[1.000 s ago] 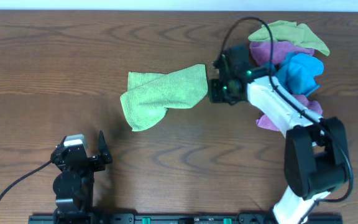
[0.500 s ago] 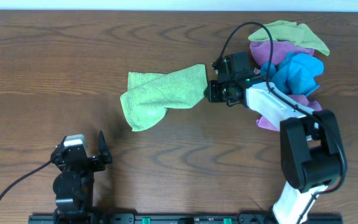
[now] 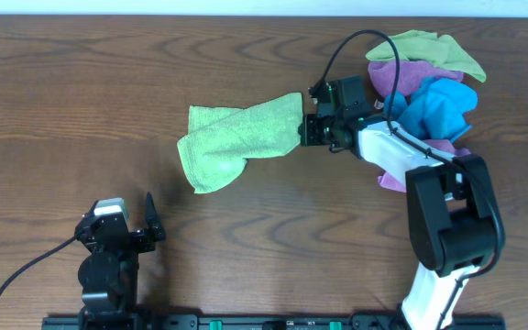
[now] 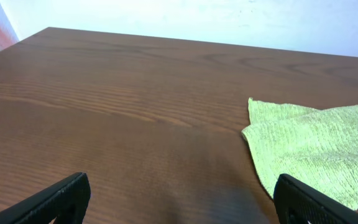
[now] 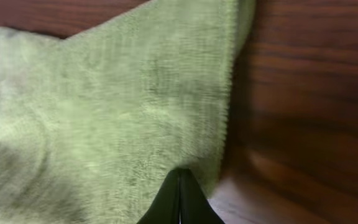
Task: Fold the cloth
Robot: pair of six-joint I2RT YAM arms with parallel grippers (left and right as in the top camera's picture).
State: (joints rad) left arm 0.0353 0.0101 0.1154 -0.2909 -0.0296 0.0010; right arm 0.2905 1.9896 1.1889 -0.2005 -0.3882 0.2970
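Note:
The cloth (image 3: 236,142) lies crumpled on the wooden table left of centre, its right corner stretched out towards my right gripper (image 3: 306,130). In the right wrist view the light green pile of the cloth (image 5: 117,106) fills the left and middle, and my right gripper (image 5: 180,171) is shut, its tips just over the cloth near its right edge. My left gripper (image 3: 117,222) rests at the front left, well short of the cloth. The left wrist view shows that gripper (image 4: 180,190) wide open over bare wood, with the cloth (image 4: 316,149) ahead to the right.
A pile of other cloths sits at the back right behind the right arm: a light green one (image 3: 429,50), a purple one (image 3: 411,78) and a bright blue one (image 3: 438,105). Bare table (image 3: 81,92) stretches to the left.
My right gripper has edged left onto the cloth's right corner and its jaws have come together. The cloth's shape and the left arm are unchanged.

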